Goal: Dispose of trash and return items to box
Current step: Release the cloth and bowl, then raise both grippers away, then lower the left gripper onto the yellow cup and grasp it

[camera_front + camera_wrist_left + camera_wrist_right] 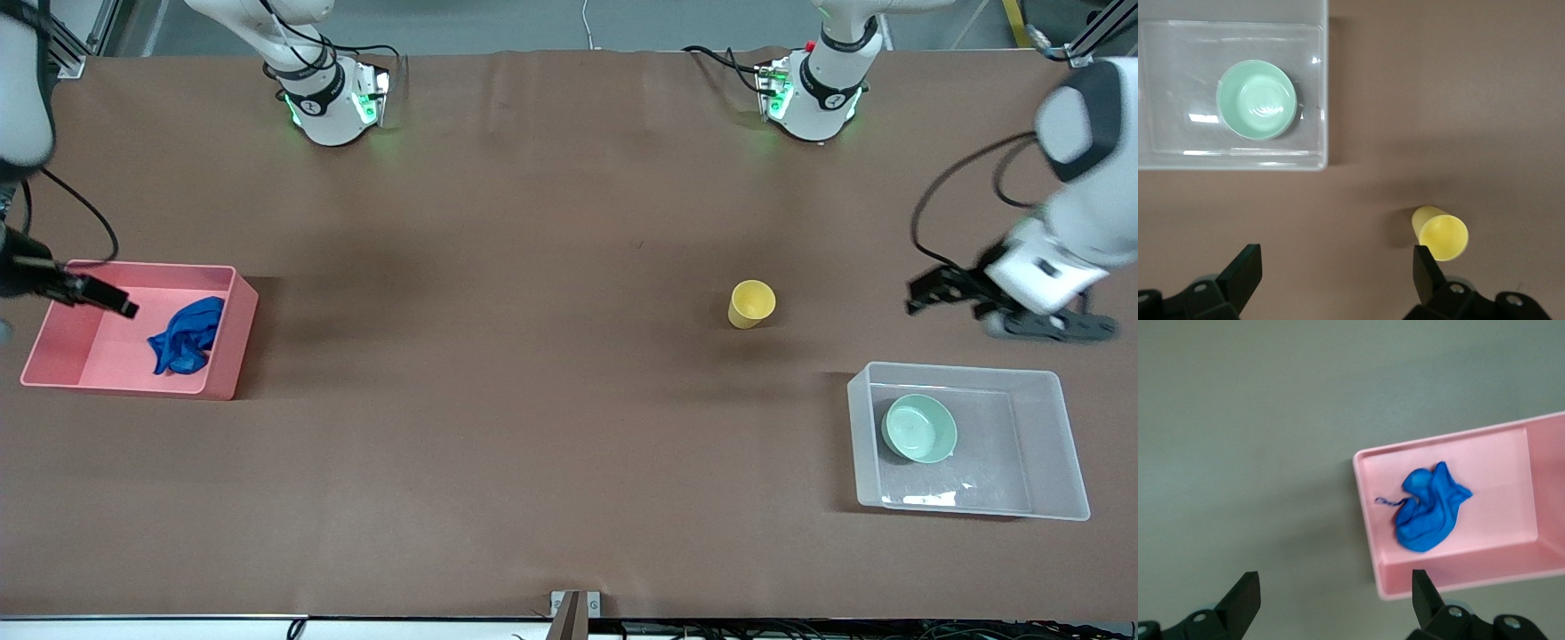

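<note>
Brown cloth is covering the table (pixel 533 400). Toward the right arm's end, the blue trash (pixel 187 335) is lying in the pink tub (pixel 227 351); the right gripper (pixel 1331 603) is hanging open and empty over it. The yellow cup (pixel 751 304) is standing loose mid-table, so the left gripper (pixel 1335 277) is moving wide open and empty high above the table to the right of it. The mint bowl (pixel 919 428) is sitting inside the clear box (pixel 1067 462).

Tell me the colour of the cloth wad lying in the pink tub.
Bright blue cloth wad; it shows best in the right wrist view.
</note>
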Robot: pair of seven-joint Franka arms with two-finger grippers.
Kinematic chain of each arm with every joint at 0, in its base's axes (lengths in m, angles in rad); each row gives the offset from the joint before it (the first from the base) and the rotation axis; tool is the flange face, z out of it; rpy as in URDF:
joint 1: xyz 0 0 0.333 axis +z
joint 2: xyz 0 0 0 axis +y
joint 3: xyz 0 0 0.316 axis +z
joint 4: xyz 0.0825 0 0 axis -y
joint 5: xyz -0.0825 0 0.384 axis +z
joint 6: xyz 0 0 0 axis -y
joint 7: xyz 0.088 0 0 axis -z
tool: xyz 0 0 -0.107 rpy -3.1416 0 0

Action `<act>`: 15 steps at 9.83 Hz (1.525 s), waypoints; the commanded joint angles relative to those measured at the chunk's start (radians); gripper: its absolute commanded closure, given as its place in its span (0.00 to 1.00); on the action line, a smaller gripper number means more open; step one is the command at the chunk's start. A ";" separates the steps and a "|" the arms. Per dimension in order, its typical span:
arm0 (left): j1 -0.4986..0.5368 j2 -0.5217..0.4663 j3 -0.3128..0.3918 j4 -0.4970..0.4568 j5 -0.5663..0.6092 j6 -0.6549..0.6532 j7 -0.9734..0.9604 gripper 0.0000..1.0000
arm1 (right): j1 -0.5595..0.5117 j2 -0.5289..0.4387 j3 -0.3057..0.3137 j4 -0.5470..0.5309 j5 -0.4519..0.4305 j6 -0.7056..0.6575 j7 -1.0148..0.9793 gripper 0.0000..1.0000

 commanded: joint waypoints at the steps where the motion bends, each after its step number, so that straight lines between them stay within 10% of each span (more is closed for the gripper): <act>1: 0.009 -0.066 -0.088 -0.260 0.047 0.188 -0.097 0.00 | 0.011 -0.065 0.045 0.074 -0.017 -0.140 0.100 0.00; 4: 0.005 0.000 -0.195 -0.446 0.047 0.427 -0.152 0.01 | 0.020 -0.070 0.030 0.324 -0.037 -0.334 0.097 0.00; 7: 0.003 0.170 -0.241 -0.456 0.047 0.556 -0.154 0.07 | 0.031 -0.062 0.008 0.342 -0.088 -0.339 -0.031 0.00; 11: 0.006 0.278 -0.240 -0.448 0.075 0.621 -0.157 0.90 | 0.018 -0.058 0.005 0.304 -0.085 -0.345 -0.064 0.00; 15: 0.014 0.203 -0.237 -0.442 0.075 0.609 -0.143 1.00 | 0.017 -0.058 0.004 0.294 -0.081 -0.347 -0.063 0.00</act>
